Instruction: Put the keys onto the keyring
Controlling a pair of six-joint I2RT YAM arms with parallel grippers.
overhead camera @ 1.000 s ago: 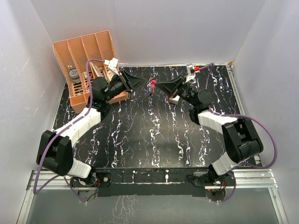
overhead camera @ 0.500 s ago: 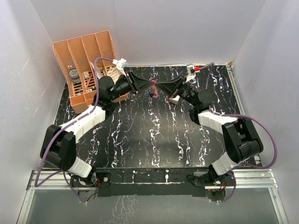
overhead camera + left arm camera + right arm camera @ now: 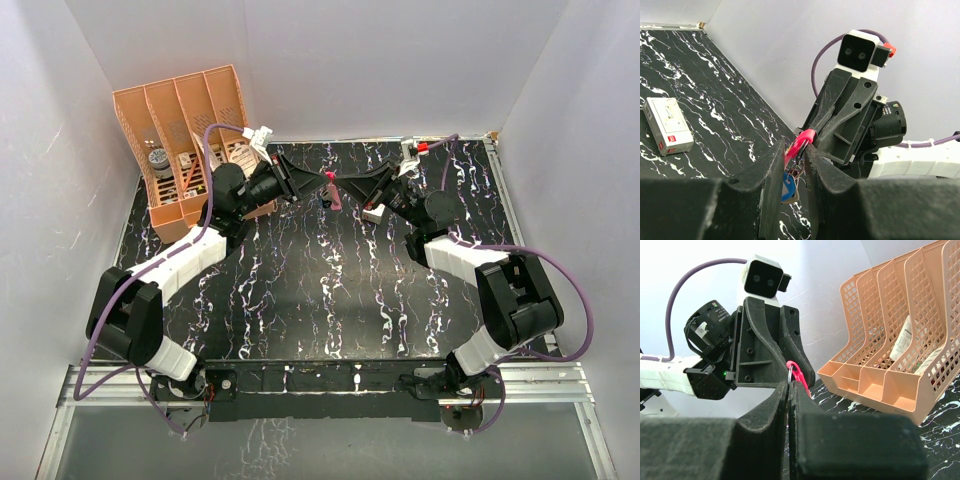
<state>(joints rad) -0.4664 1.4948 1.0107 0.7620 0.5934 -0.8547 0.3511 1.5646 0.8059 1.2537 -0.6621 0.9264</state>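
- The keyring [image 3: 801, 141] is held in the air just above centre of the overhead frame, between the tips of the two grippers. Its pink-red strap is tilted, and a thin silver ring is seen at the strap's upper end.
- A blue-headed key [image 3: 786, 183] is seen hanging just below the strap. A second, dark-headed key cannot be made out with certainty.
- The right gripper [image 3: 789, 390] is clenched, its fingers pressed flat together. The ring and the end of the strap are seen emerging from the seam at the tip, so the keyring is grasped there.
- The left gripper [image 3: 794, 155] is set with a narrow gap, one finger on each side of the strap and the blue-headed key. Whether its pads press on them cannot be told.
- The two grippers are pointed tip to tip, nearly touching.
- The black marbled table [image 3: 330, 290] is seen below, apart from the keyring.
- A white box [image 3: 667, 125] is lying flat on the table, beside the right arm.
- An orange file rack [image 3: 180, 140] is standing at the upper left of the overhead frame, with small items in its compartments.
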